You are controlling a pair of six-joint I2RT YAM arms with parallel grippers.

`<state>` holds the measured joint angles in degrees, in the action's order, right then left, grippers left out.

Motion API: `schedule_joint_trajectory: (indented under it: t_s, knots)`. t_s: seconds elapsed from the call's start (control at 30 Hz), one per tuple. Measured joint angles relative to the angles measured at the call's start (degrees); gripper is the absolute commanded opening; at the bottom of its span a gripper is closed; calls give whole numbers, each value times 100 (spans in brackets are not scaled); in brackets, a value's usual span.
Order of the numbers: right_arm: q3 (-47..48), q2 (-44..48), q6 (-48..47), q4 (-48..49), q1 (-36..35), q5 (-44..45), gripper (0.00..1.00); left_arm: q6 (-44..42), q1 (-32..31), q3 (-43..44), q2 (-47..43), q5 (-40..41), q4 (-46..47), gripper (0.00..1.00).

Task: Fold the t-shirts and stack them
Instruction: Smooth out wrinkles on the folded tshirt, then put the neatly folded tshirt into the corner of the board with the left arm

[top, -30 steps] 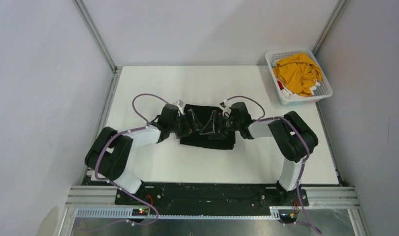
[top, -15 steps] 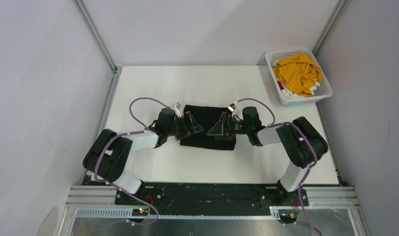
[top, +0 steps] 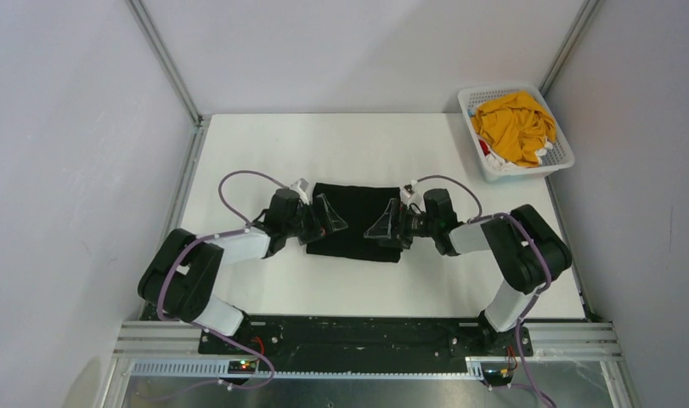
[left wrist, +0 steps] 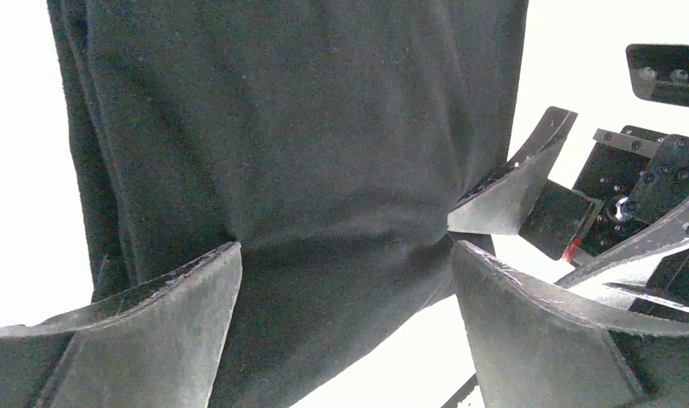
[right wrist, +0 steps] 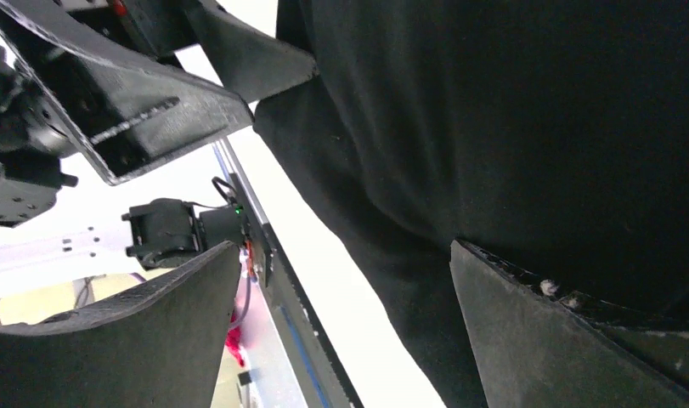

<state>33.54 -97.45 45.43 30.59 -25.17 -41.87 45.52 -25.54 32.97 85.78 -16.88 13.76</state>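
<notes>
A black t-shirt (top: 355,219) lies folded into a flat rectangle in the middle of the white table (top: 264,144). My left gripper (top: 328,223) hovers open low over its left edge, and my right gripper (top: 383,228) hovers open over its right edge, the two facing each other. In the left wrist view the black t-shirt (left wrist: 307,127) fills the space beyond my left gripper (left wrist: 345,251), which holds nothing. The right wrist view shows the black t-shirt (right wrist: 511,110) beside my empty right gripper (right wrist: 345,251). A mustard-yellow t-shirt (top: 515,126) lies crumpled in the basket.
The white lattice basket (top: 528,172) stands at the table's back right corner, with bits of red cloth (top: 485,151) and white cloth (top: 542,153) under the yellow shirt. White walls close off the left, back and right sides.
The right gripper has drawn back from the middle of the black t-shirt towards its right edge. Both stayed open. The shirt lies flat.
</notes>
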Motion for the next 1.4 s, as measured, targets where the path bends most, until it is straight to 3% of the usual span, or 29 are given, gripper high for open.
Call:
schedule_joint_trajectory:
  t_s: [0.27, 0.4, 0.57, 0.77, 0.97, 1.3, 1.4]
  knots:
    - [-133, -149, 365, 623, 238, -323, 99, -37, 0, -9, -173, 59, -181, 100]
    - [-160, 658, 208, -136, 297, -85, 99, -164, 0, -9, -649, 334, -627, 100]
    - [9, 2315, -306, -1370, 334, 584, 99, -463, 33, 44, -1346, 951, -1222, 100]
    - [129, 3392, -802, -2673, 448, 1698, 99, -826, 216, 525, -935, 1598, -1810, 94]
    - [129, 3757, -1034, -3703, 822, 2111, 100, -1104, 212, 1095, 229, 1478, -2061, 76]
    - [129, 4096, -1250, -4402, 1191, 2260, 99, -1224, -203, 2343, 1491, 2282, -2498, 2]
    - [129, 4236, -1314, -4461, 1191, 2496, 99, -1239, -286, 2789, 1790, 2680, -2774, 0]
